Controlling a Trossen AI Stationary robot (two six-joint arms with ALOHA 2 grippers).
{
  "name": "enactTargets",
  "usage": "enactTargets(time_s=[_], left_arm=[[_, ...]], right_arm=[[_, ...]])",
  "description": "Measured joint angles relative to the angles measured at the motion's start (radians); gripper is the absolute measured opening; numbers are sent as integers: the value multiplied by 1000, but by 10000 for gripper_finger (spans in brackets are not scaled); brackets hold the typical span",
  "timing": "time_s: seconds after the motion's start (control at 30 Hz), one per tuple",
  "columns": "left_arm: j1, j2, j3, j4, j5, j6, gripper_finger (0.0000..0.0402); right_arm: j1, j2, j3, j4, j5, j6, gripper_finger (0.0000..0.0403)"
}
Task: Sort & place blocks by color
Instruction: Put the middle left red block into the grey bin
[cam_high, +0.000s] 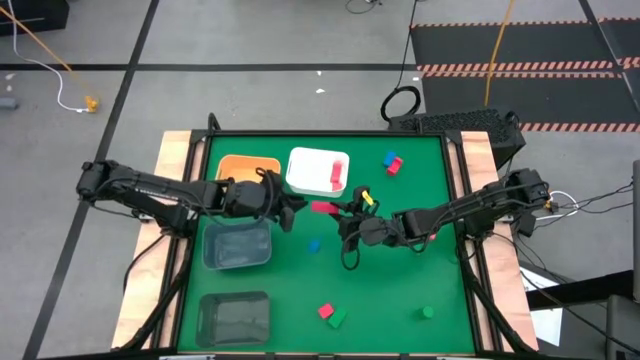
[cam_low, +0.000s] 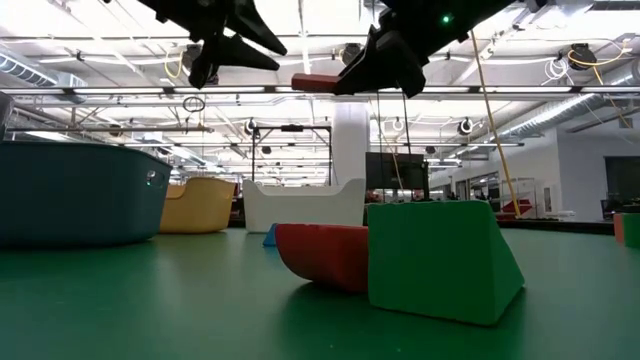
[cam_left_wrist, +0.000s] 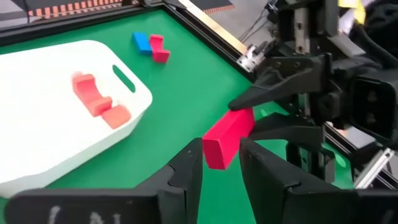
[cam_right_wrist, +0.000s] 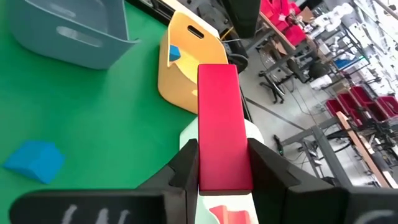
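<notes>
Right gripper (cam_right_wrist: 221, 163) pinches pink bar (cam_right_wrist: 221, 124) midair beside white bin (cam_high: 315, 170); left gripper (cam_left_wrist: 219, 163), spread, sits at bar's free end. Risk: right lets go before left closes, or fingers collide — bar drops on table

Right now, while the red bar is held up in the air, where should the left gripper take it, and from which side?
Take the red bar at its free end, coming in along its length from the left arm's side. The right gripper clamps the other end. The open left gripper is still just short of the free end.
</notes>
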Motion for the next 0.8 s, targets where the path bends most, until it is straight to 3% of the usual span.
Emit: enactTargets(time_s=[0.27,0.37,0.5,0.8], left_arm=[[18,0,0,0,25,3,18],[18,0,0,0,51,22,11],[18,0,0,1,91,49,53],[18,0,0,9,101,35,211]], right_arm=[[-2,0,0,13,6,2,86],[-2,0,0,54,37,-5,86],[-6,0,0,111,49,-59,86],[-9,0,1,134,-3,-75,86]])
